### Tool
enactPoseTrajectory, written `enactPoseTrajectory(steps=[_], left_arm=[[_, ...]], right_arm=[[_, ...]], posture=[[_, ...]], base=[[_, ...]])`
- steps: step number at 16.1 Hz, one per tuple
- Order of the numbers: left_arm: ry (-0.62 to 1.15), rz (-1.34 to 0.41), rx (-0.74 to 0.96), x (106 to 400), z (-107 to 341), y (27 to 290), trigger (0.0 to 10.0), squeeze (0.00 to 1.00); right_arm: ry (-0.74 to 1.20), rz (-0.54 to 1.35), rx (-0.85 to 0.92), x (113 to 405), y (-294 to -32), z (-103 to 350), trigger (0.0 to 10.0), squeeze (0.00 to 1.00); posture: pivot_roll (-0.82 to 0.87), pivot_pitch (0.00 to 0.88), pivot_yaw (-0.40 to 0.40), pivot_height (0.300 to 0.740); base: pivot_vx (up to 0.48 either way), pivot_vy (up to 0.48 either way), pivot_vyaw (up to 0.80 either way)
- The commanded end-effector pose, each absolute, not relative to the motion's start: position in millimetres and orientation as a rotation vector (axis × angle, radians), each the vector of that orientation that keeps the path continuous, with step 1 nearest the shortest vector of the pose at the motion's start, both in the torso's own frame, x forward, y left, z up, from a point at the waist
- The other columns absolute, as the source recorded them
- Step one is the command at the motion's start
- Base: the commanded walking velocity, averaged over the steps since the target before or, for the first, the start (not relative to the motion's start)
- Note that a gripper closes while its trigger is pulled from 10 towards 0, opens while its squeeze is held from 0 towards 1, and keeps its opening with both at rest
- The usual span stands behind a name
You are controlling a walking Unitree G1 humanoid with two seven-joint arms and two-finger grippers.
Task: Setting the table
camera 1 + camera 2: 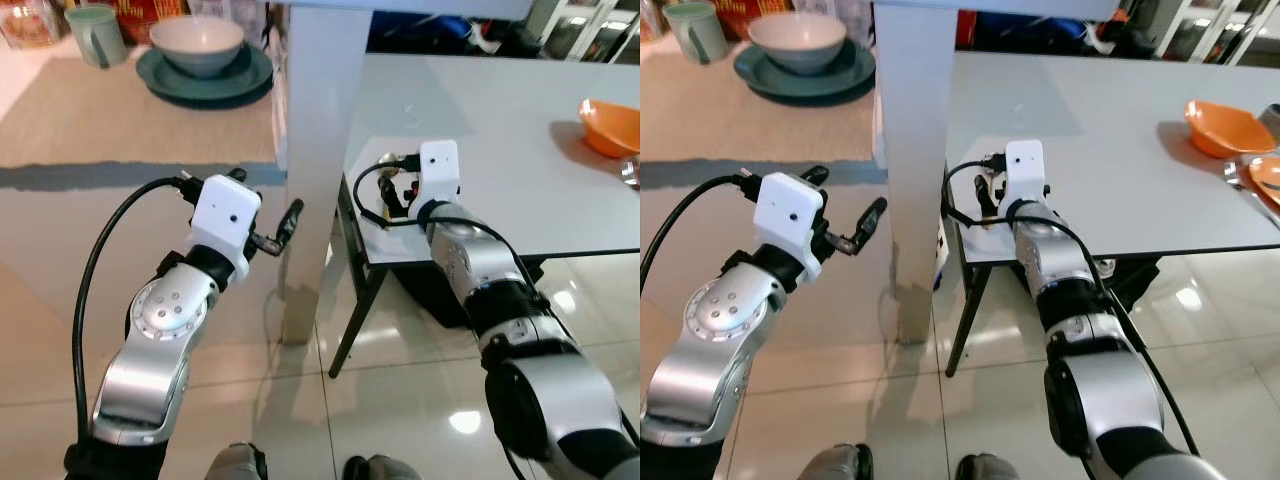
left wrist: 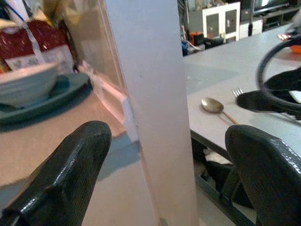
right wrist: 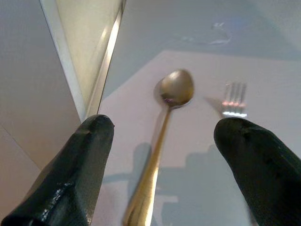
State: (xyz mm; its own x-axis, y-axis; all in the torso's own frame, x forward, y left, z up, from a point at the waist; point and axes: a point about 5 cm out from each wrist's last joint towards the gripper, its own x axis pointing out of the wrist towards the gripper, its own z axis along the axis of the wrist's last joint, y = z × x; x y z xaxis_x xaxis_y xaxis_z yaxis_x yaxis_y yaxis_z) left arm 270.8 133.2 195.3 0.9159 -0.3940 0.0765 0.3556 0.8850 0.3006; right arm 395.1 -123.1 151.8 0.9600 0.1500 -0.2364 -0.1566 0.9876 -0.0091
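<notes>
Your right gripper [image 3: 160, 160] has its jaws spread wide over the near corner of the grey bench [image 1: 500, 130], and the spoon [image 3: 162, 141] lies flat between them, bowl pointing away, handle running back under the wrist. The fork [image 3: 234, 100] lies just beside the spoon, its tines near the far finger; the rest of it is hidden (only the tines show). Neither finger touches either piece.

Your left gripper [image 1: 275, 232] hangs in the air with its jaws open too, holding nothing, just short of the white pillar [image 1: 315, 150] that stands between the two surfaces.

The grey bench has dark legs and stands on glossy pale floor tiles [image 1: 400, 400]. At its far right edge sits an orange bowl [image 1: 610, 125], with what looks like a second orange dish [image 1: 1265, 178] beside it, cut by the frame.

Left of the pillar is a second bench with a beige mat [image 1: 130, 115]. On it a pale bowl [image 1: 197, 43] sits in a dark teal plate [image 1: 205, 82], and a green mug [image 1: 95, 35] stands just beside them.
</notes>
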Motion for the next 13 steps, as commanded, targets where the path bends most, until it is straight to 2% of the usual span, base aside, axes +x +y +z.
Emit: enactPoseTrajectory(steps=[1,7,10,11,12,13], left_arm=[[-0.135,-0.425,0.300,266.0,198.2,130.4,10.0,0.00],[-0.102,-0.432,0.328,255.5,200.0,137.0,10.0,0.00],[-0.089,-0.439,0.337,254.3,200.2,137.6,10.0,0.00],[-0.088,-0.439,0.338,254.1,200.4,137.8,10.0,0.00],[-0.086,-0.441,0.340,254.0,201.0,137.6,10.0,0.00],[-0.085,-0.443,0.341,253.9,201.1,137.0,10.0,0.00]], right_arm=[[0.252,0.143,-0.021,399.5,-123.6,153.6,10.0,0.00],[0.297,0.071,0.008,405.6,-126.2,156.4,10.0,0.00],[0.356,0.096,0.045,403.1,-122.4,148.3,10.0,0.00],[0.367,0.103,0.043,402.5,-121.8,146.6,5.6,0.00],[0.382,0.107,0.062,402.0,-122.6,145.1,0.0,0.00],[0.391,0.111,0.069,401.7,-123.3,144.3,0.0,0.00]], posture=[[0.14,0.179,-0.090,0.740],[0.17,0.225,-0.090,0.740],[0.17,0.233,-0.088,0.740],[0.17,0.233,-0.088,0.740],[0.16,0.233,-0.087,0.740],[0.16,0.231,-0.086,0.740]], base=[[0.000,0.000,0.00],[0.000,0.000,0.00],[0.000,0.000,0.00],[0.000,0.000,0.00],[0.000,0.000,0.00],[0.000,0.000,0.00]])
